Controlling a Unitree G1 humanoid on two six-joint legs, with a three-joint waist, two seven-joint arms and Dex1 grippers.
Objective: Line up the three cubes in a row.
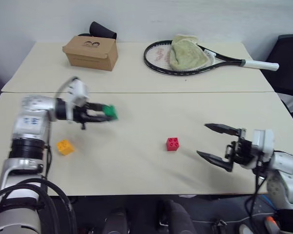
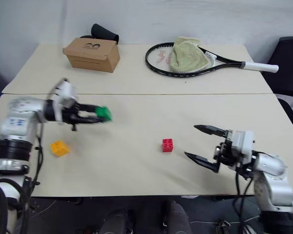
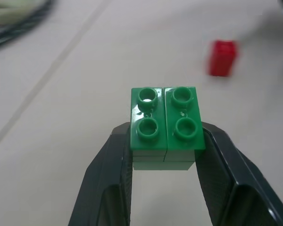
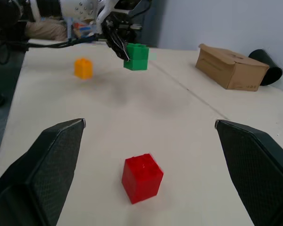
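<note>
Clamped on the green cube (image 1: pixel 110 112), the left gripper (image 1: pixel 105 114) hangs above the pale matte table (image 1: pixel 136 170) in the left eye view, its black fingers pointing toward the middle; the orange-yellow cube (image 1: pixel 65 146) sits on the table near the front left edge, the red cube (image 1: pixel 172 144) sits near the middle, well apart from it, with bare tabletop between them; the right gripper (image 1: pixel 216 144) hovers beside the front right edge with its tapered black fingers spread wide and nothing between them; on the far table lie a brown cardboard box (image 1: pixel 91 52), a black-framed racket (image 1: pixel 185 59) and a nubbly green towel (image 1: pixel 186 51) draped over its strings. From the left wrist, the glossy green cube shows four round studs on top, pinched at its sides by two textured black pads (image 3: pixel 115 155); the red cube is a blur beyond it on open tabletop. From the right wrist, two wide-set fingers (image 4: pixel 52 155) frame the smooth red cube, which touches neither; beyond it the green cube hangs off the surface in the other gripper, the orange-yellow cube stands near the table's edge, and the box lies farther off.
</note>
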